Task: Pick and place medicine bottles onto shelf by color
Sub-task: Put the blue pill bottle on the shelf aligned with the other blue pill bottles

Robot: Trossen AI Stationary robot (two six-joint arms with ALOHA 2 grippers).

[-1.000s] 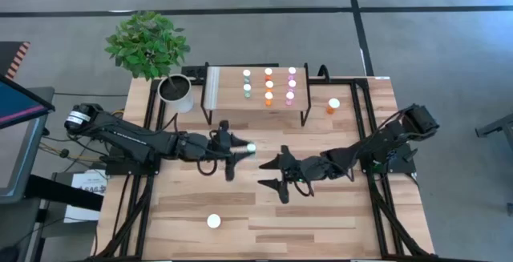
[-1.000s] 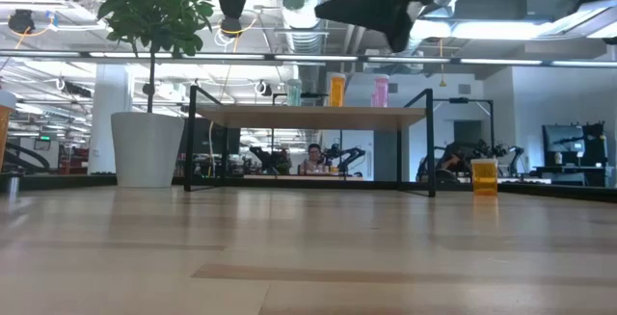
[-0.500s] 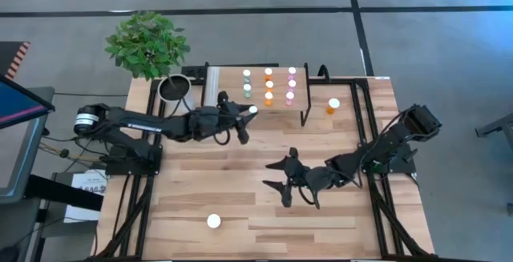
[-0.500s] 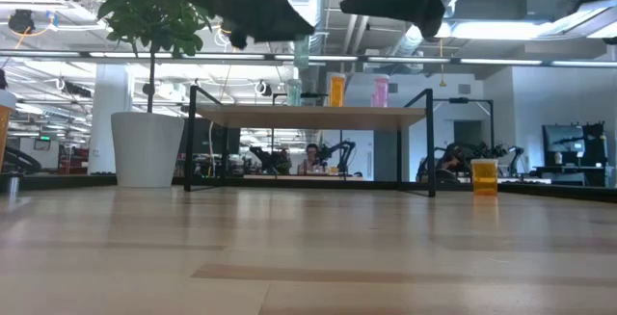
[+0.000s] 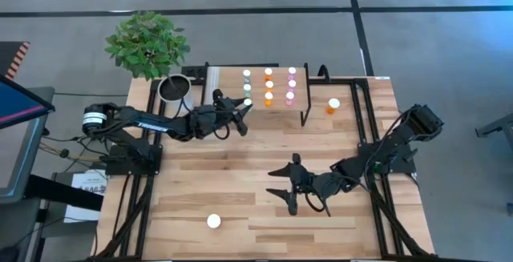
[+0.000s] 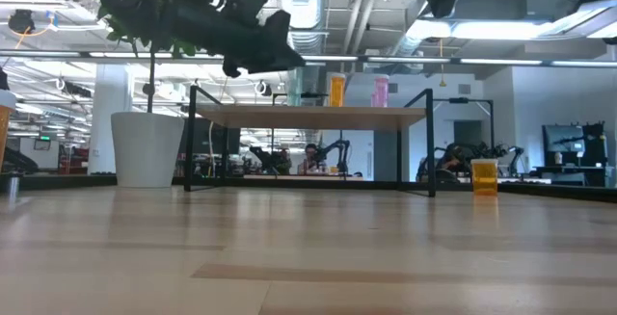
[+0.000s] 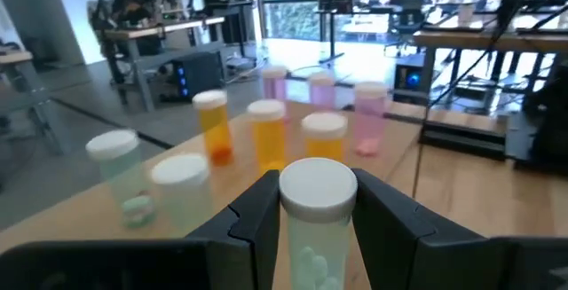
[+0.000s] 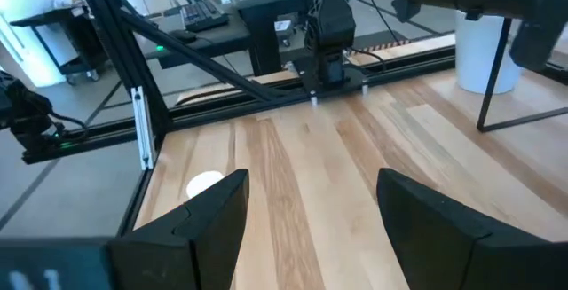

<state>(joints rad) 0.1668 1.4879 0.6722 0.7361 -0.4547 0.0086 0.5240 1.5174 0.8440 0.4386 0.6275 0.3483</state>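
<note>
The shelf (image 5: 228, 86) stands at the table's far side and carries teal (image 7: 115, 170), orange (image 7: 266, 135) and pink (image 7: 371, 113) medicine bottles in rows, upright on their bases. My left gripper (image 5: 244, 105) is at the shelf's near edge, shut on a teal bottle (image 7: 316, 201) with a white cap, in line with the teal row. My right gripper (image 5: 287, 191) hovers open over the table's middle, nothing between its fingers. One loose bottle (image 5: 213, 221) stands near the front edge, and an orange one (image 5: 333, 104) to the right of the shelf. My left gripper pinches the teal bottle between its two fingers, on the sides of its body just below the cap (image 7: 293, 237). The fingers lie about level and come from the table's left toward the shelf. The bottle stands upright; whether its base touches the shelf cannot be seen.
A white plant pot (image 5: 176, 92) with a green plant stands just left of the shelf, close behind my left arm. Black frame rails (image 5: 370, 126) run along the table's sides. Bare wood lies between the shelf and the loose bottle near the front.
My left gripper has carried the teal bottle from over the table's middle toward the far edge, down to the shelf's near edge, and has turned toward the shelf. The bottle stays upright. My right gripper has drifted toward the near edge, still open.
</note>
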